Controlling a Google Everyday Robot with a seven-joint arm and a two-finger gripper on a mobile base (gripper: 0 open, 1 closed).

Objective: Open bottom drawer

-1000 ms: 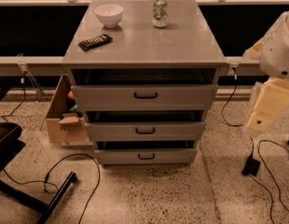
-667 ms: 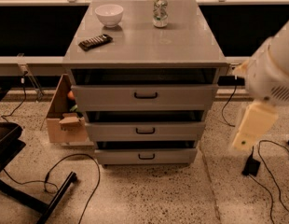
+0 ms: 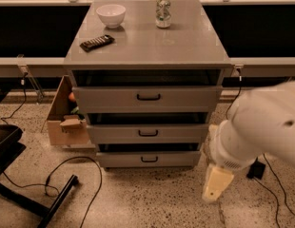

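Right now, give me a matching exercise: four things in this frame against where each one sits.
Things: 1 white bowl; 2 can; 3 bottom drawer; 4 hand.
Places: A low, right of the cabinet, near the floor; B lowest of three fronts; C cabinet top, back left; D cabinet top, back, right of the bowl.
Pairs: 1-C; 2-D; 3-B; 4-A.

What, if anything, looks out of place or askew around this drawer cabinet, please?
Nothing is spilled or damaged. The bowl and can stand upright on the cabinet. Only floor clutter stands out: an open cardboard box left of it and loose cables. The gripper hangs right of the bottom drawer, off its handle.
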